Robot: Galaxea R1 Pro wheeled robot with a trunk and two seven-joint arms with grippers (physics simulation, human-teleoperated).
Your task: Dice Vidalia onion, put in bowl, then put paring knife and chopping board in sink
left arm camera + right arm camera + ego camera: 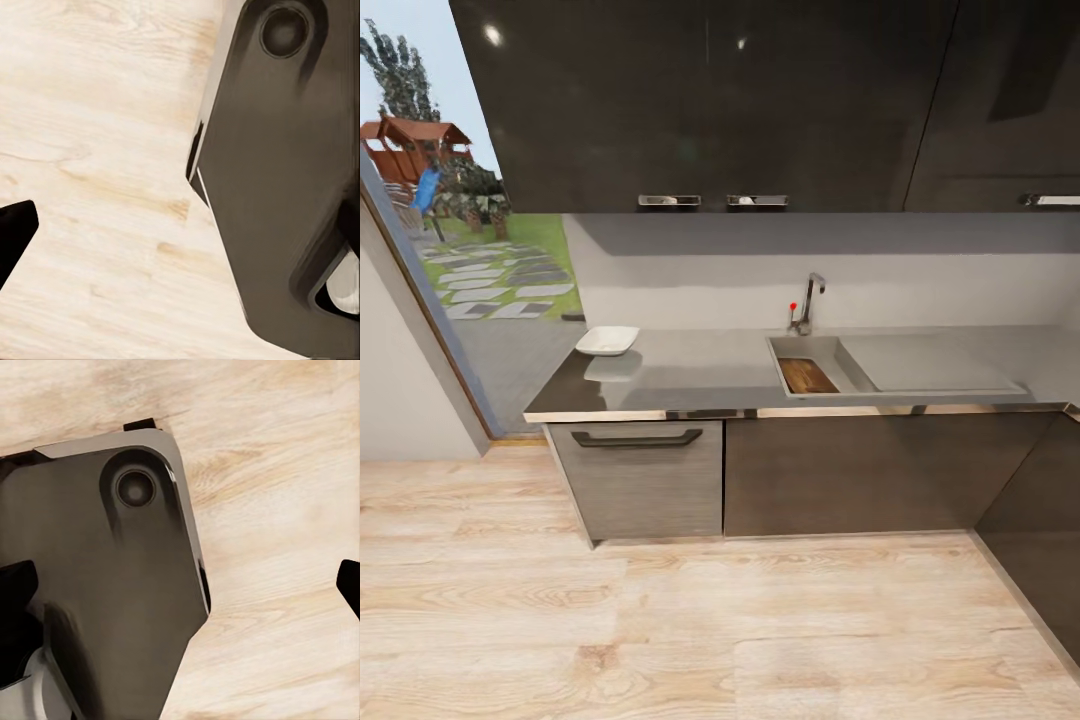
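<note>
From a distance, the head view takes in the grey countertop (700, 372) with the white bowl (607, 340) near its left end. The sink (830, 345) is set in the middle, with a chrome faucet (809, 302) behind it. The dark wooden chopping board (806, 376) lies inside the basin. The Vidalia onion and the paring knife are out of view. Both wrist views look down at the wooden floor beside the robot's dark base. My left gripper (180, 232) and right gripper (180, 585) stand open with nothing between the fingers.
Dark wall cabinets (700, 100) hang over the counter. Below it are a drawer with a bar handle (637, 438) and cabinet doors. A second cabinet run (1040, 520) juts forward at the right. A glass opening (450, 250) shows a garden at left. Wooden floor (690, 630) lies between me and the counter.
</note>
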